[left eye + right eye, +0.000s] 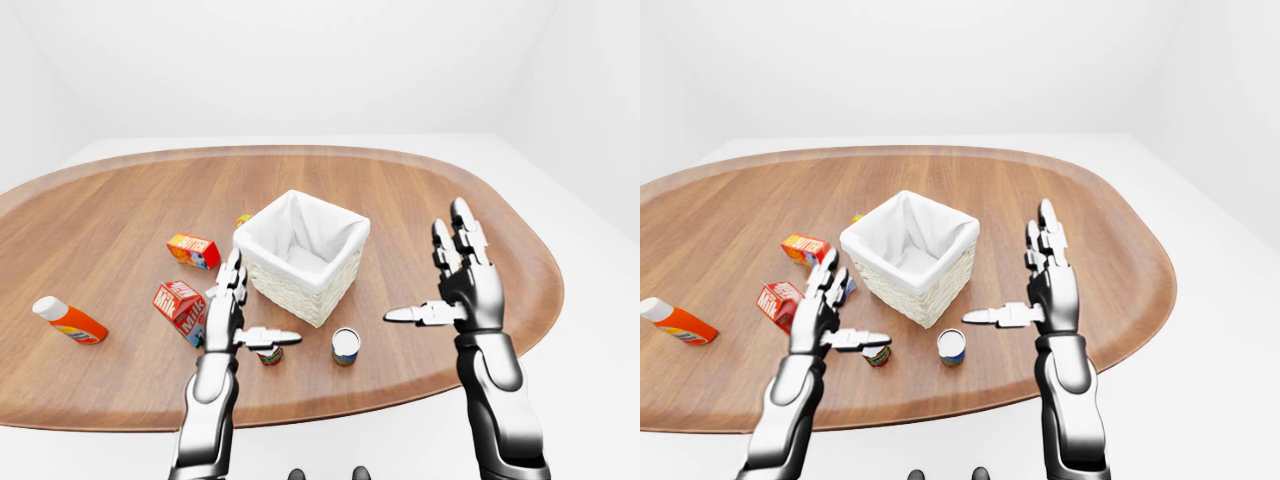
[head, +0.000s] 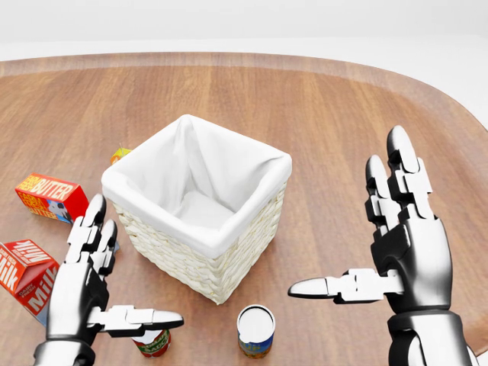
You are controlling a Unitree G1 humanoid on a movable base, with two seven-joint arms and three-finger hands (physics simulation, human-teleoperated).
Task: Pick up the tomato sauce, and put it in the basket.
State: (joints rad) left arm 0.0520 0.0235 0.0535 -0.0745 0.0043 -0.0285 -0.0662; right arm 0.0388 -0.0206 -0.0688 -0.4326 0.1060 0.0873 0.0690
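A small can with a red and green label (image 2: 153,343), which I take for the tomato sauce, stands at the bottom left of the head view. It is partly hidden under the thumb of my left hand (image 2: 131,265), which is open and hovers just above it. A white-lined wicker basket (image 2: 191,267) sits in the middle of the table, above and right of the can. My right hand (image 2: 347,215) is open at the right, fingers spread and pointing up, holding nothing.
A second can with a blue label and white lid (image 2: 255,329) stands below the basket. A butter box (image 2: 49,197) and a milk carton (image 2: 23,276) lie left of it. An orange bottle (image 1: 68,320) lies far left, and a small yellow item (image 2: 120,155) peeks from behind the basket.
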